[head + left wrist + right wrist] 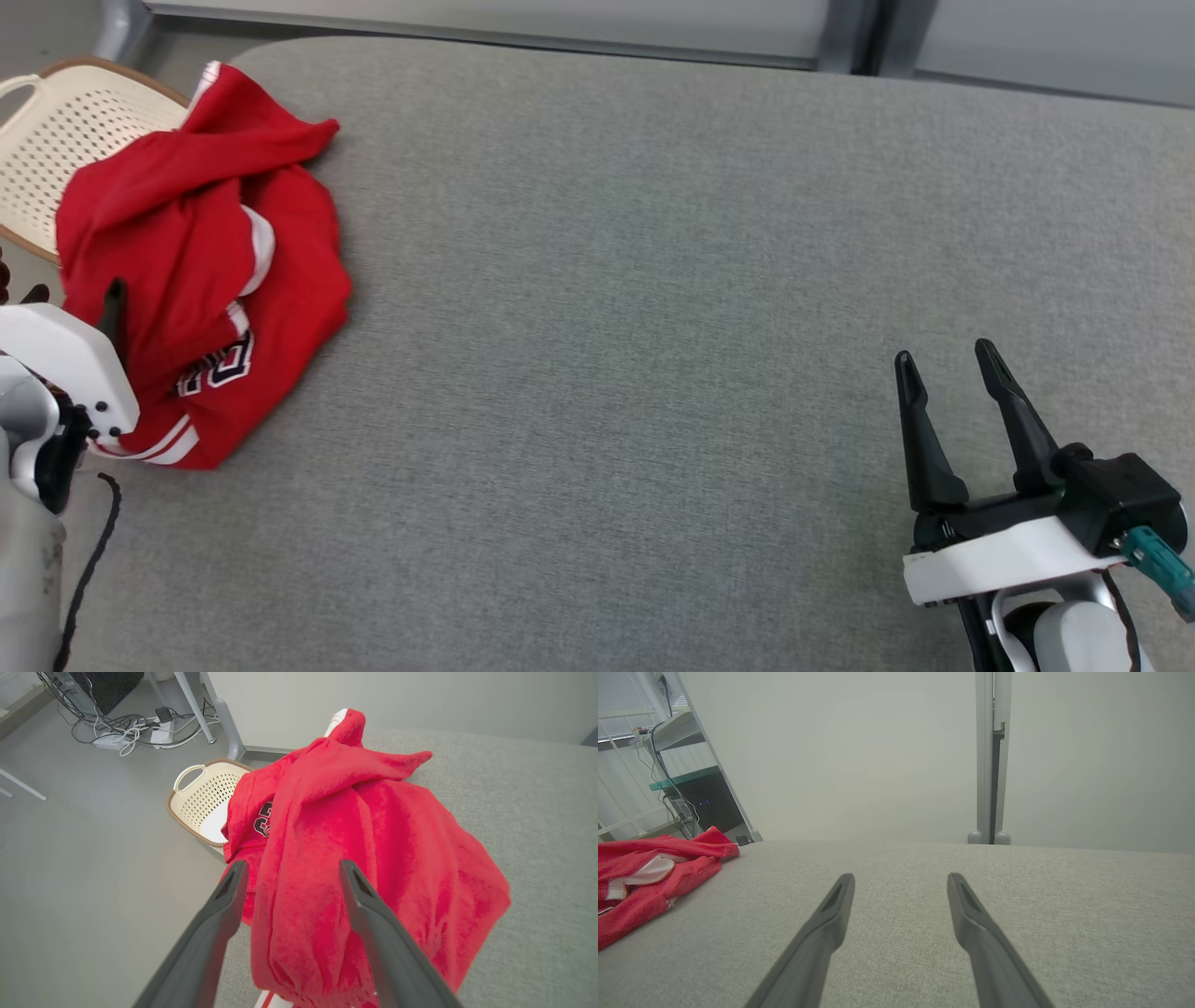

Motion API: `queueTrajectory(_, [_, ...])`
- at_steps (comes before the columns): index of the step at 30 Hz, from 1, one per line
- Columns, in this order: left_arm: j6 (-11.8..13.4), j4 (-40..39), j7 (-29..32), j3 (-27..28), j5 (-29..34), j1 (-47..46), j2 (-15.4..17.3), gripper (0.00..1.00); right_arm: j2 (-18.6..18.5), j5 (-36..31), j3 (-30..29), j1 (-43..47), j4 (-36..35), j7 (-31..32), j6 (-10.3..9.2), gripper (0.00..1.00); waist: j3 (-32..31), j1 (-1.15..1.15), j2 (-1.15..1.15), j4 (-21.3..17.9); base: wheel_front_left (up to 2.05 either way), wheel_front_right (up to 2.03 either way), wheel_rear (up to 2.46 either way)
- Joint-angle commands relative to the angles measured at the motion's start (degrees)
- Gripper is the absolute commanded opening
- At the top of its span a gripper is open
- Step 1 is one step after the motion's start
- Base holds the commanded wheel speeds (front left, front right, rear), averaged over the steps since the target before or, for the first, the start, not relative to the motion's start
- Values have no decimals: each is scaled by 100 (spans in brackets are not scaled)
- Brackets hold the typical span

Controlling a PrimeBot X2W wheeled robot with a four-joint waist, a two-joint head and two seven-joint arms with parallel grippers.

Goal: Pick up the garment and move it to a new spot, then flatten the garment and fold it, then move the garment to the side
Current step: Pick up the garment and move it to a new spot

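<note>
The garment (pixel 205 243) is a red jersey with white trim and dark lettering, crumpled in a heap at the far left of the grey padded table (pixel 653 280); part of it hangs over the table's left edge. My left gripper (pixel 75 294) is at the heap's near left side. In the left wrist view it (pixel 289 865) stands open, its two fingers straddling a raised fold of the garment (pixel 373 826). Low at the right, my right gripper (pixel 945 355) is open over bare table, far from the garment (pixel 640 877), with nothing between its fingers (pixel 901 877).
A cream perforated basket (pixel 56 140) stands on the floor beside the table's far left corner, partly under the jersey (pixel 201 798). Cables and a power strip (pixel 140 732) lie on the floor beyond it. Grey panels close the table's far side.
</note>
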Motion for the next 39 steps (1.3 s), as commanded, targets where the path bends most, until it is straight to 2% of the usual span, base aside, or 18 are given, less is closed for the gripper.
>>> queueTrajectory(1, [-16,225,91,-10,-31,-194,71,100,-23,-28,10,-54,-43,43,0,100,165,0,0,-149,0,0,0])
queueTrajectory(4, [-13,662,221,-40,-9,-419,229,100,-20,-72,40,-88,-85,59,0,100,248,0,0,-231,0,0,0])
queueTrajectory(9, [-33,1280,266,13,-176,-717,282,100,-21,-117,42,-136,-136,88,0,100,363,0,0,-313,0,0,0])
queueTrajectory(10, [-39,1371,241,-1,-208,-759,284,10,-21,-125,45,-142,-134,89,0,100,368,0,0,-324,0,0,0])
queueTrajectory(11, [-46,1436,209,-27,-227,-779,268,0,-20,-129,45,-152,-125,90,0,100,364,0,0,-334,0,0,0])
queueTrajectory(19, [-56,1508,-421,17,-659,-887,164,0,-20,24,101,-97,101,-49,0,100,-10,0,0,-389,0,0,0])
queueTrajectory(25, [-60,770,-983,-515,-934,-868,172,0,-22,165,174,21,486,-291,0,100,-573,0,0,-459,0,0,0])
queueTrajectory(31, [-61,-444,-907,-1148,-1388,-895,236,0,-22,296,232,82,682,-423,0,100,-1117,0,0,-571,0,0,0])
queueTrajectory(39, [-62,-2051,-173,-1730,-1944,-663,-214,0,-23,437,279,72,819,-524,0,100,-1565,0,0,-882,0,0,0])
